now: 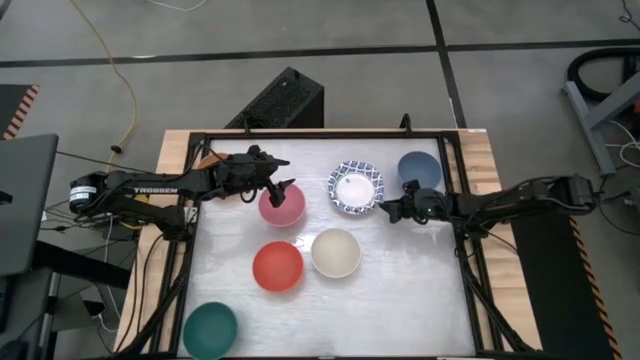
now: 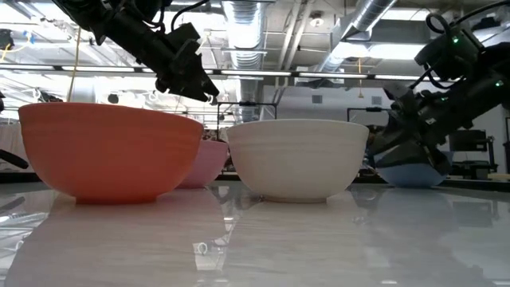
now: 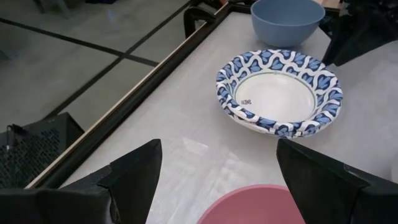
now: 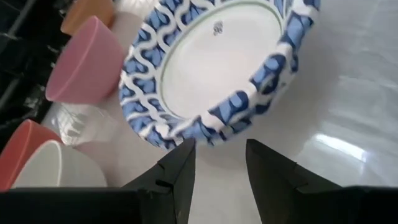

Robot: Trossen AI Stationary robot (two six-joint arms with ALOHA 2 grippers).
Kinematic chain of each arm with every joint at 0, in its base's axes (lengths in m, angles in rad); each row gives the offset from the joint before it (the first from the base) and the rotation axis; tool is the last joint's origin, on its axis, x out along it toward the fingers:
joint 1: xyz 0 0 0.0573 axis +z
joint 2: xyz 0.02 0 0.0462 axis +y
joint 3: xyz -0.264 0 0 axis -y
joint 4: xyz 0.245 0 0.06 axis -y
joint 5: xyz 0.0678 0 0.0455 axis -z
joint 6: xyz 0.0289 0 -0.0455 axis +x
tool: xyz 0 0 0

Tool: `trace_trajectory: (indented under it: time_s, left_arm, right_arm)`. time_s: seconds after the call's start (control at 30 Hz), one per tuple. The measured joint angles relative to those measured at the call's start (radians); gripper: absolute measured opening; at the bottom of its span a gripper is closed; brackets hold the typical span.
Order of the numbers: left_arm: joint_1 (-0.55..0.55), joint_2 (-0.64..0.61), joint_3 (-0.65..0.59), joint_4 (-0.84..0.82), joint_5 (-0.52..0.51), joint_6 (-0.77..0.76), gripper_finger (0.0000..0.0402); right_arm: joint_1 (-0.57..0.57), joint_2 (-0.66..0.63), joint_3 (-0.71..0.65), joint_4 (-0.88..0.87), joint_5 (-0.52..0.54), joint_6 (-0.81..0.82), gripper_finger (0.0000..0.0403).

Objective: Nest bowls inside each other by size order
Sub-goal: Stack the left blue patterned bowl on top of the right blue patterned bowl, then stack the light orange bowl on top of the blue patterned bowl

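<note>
My left gripper (image 1: 283, 192) is open and hangs above the pink bowl (image 1: 282, 206). It is clear of the bowl in the low view (image 2: 191, 80), and the bowl's rim (image 3: 249, 202) shows between its fingers. My right gripper (image 1: 390, 211) is open. Its fingertips (image 4: 219, 149) stand just short of the near rim of the white bowl with a blue-patterned rim (image 1: 356, 187), which rests on the table. A blue bowl (image 1: 418, 168) stands by my right arm. The red bowl (image 1: 277, 266), cream bowl (image 1: 335, 252) and dark green bowl (image 1: 210, 330) stand nearer the front.
A black frame (image 1: 190, 200) runs around the white table top. An orange thing (image 1: 210, 158) lies under my left arm at the far left corner. The dark green bowl sits at the near left corner. There is bare table at the near right (image 1: 410, 310).
</note>
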Motion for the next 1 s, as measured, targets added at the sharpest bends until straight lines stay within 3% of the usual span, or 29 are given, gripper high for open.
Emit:
trace_trajectory:
  time_s: [0.17,0.4,0.6,0.83,1.0]
  left_arm:
    - [0.000,0.000,0.001,-0.016,0.016,0.046,0.0308]
    - [0.000,-0.002,0.090,-0.261,0.078,0.109,0.0308]
    - [-0.005,-0.002,0.179,-0.567,-0.054,0.041,0.0308]
    - [-0.004,-0.002,0.161,-0.889,-0.152,-0.093,0.0308]
    - [-0.003,-0.002,0.125,-0.947,-0.236,-0.152,0.0308]
  right_arm:
    - [0.002,-0.031,0.000,-0.040,-0.057,-0.026,0.0164]
    - [0.002,-0.087,0.007,-0.063,-0.192,-0.159,0.0157]
    - [0.003,-0.146,0.101,-0.235,-0.319,-0.268,0.0153]
    - [0.003,-0.190,0.275,-0.483,-0.297,-0.428,0.0153]
    - [0.002,-0.191,0.362,-0.563,-0.254,-0.518,0.0153]
